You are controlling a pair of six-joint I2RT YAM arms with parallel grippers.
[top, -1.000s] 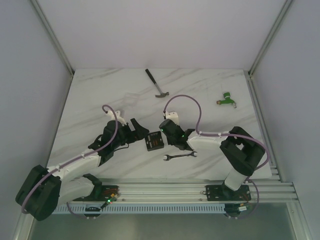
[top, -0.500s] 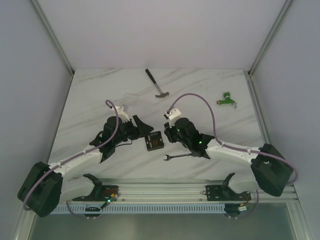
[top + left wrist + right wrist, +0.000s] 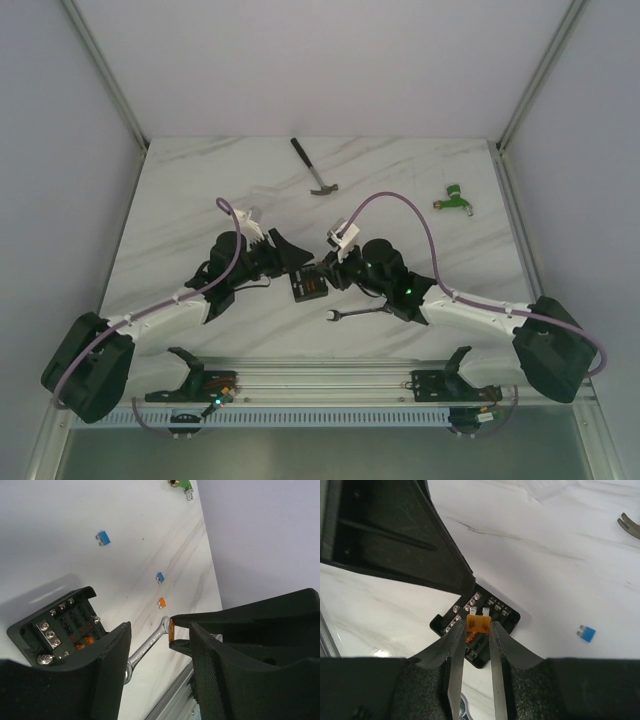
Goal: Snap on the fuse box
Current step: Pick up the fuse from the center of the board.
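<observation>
The fuse box, a small open black box with orange fuses inside, lies on the marble table between both grippers. My right gripper is shut on a single orange fuse, prongs pointing away, just above the fuse box. My left gripper stands open with nothing between its fingers. The fuse box sits just outside its left finger. From the left wrist view the held orange fuse shows edge-on. Seen from above, the left gripper and the right gripper flank the box.
A silver wrench lies just in front of the box. A hammer lies at the back and a green part at the back right. Loose blue fuses and an orange one lie scattered.
Both grippers have closed in on the fuse box from either side. The right arm stretched out lower and wider. The left jaws have narrowed.
</observation>
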